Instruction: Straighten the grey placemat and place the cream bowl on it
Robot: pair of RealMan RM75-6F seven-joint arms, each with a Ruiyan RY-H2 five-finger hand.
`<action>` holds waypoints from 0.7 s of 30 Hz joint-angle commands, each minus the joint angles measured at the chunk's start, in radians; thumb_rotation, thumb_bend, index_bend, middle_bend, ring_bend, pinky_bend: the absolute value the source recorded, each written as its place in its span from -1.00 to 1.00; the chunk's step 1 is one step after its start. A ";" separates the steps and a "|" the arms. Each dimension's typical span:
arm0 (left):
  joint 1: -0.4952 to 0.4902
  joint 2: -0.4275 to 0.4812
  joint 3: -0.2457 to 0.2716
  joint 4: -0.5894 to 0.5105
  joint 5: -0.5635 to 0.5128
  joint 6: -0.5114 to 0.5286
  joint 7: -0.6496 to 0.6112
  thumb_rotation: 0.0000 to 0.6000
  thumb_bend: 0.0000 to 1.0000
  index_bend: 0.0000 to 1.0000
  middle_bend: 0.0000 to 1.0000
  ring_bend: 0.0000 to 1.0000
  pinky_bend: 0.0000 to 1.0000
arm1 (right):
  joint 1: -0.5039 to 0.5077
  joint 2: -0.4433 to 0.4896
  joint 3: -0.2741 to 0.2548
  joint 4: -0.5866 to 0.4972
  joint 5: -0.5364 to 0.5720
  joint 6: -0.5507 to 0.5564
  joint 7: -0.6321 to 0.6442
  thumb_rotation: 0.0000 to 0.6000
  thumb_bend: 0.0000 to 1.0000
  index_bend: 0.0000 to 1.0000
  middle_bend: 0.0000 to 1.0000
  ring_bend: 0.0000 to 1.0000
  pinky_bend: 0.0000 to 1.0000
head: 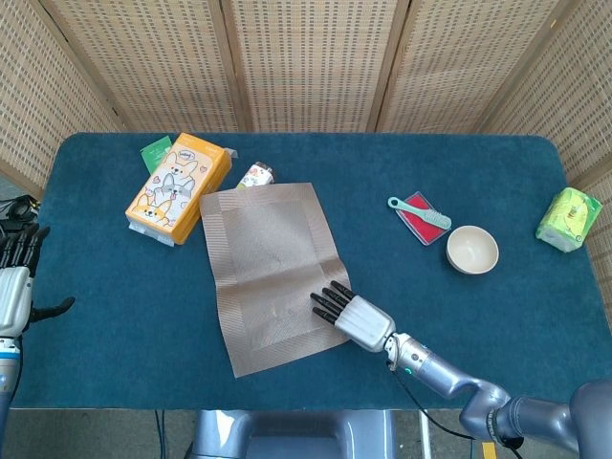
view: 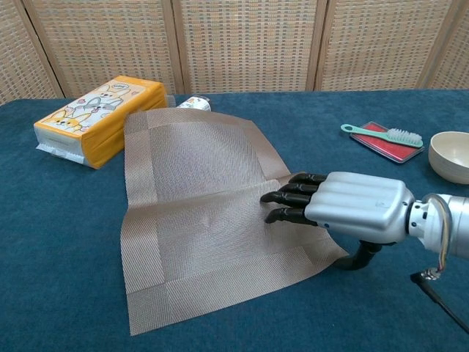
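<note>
— While the right hand (view: 344, 213) lies flat, fingers together, pressing the grey placemat (head: 273, 273), which way does the mat run?

— Skewed: its long axis slants away ahead and to the hand's left. Thin, woven, creased across the middle.

— And the cream bowl (head: 472, 250)?

— Well off to the hand's right; round and smooth. The left hand (head: 17, 287) hangs far away; fingers apart, holding nothing.

The right hand (view: 344, 213) has a ribbed silver back, black fingers (view: 289, 199) and a grey metallic wrist with a thin black cable. The left hand (head: 13, 287) looks alike: silver back, black fingers.
</note>
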State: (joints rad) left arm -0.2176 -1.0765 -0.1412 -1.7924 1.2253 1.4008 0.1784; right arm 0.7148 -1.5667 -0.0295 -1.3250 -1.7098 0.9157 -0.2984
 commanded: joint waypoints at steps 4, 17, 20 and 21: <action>0.001 -0.001 0.001 -0.003 0.004 0.000 0.005 1.00 -1.00 -1.00 -1.00 -1.00 -1.00 | -0.001 0.010 -0.022 0.033 -0.015 0.012 0.007 1.00 -0.09 -0.52 -1.00 -1.00 -1.00; 0.004 -0.002 0.002 -0.007 0.011 0.001 0.010 1.00 -1.00 -1.00 -1.00 -1.00 -1.00 | 0.009 -0.001 -0.036 0.082 -0.040 0.057 0.074 1.00 0.09 -0.18 -1.00 -1.00 -1.00; 0.004 -0.001 0.001 -0.006 0.013 -0.001 0.008 1.00 -1.00 -1.00 -1.00 -1.00 -1.00 | 0.011 -0.003 -0.040 0.089 -0.049 0.075 0.102 1.00 0.13 -0.05 -1.00 -1.00 -1.00; 0.004 -0.001 0.001 -0.006 0.013 -0.002 0.008 1.00 -1.00 -1.00 -1.00 -1.00 -1.00 | 0.012 -0.004 -0.043 0.092 -0.053 0.078 0.109 1.00 0.15 -0.02 -1.00 -1.00 -1.00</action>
State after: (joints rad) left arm -0.2136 -1.0775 -0.1400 -1.7987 1.2385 1.3992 0.1867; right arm 0.7253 -1.5689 -0.0692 -1.2374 -1.7575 0.9875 -0.1973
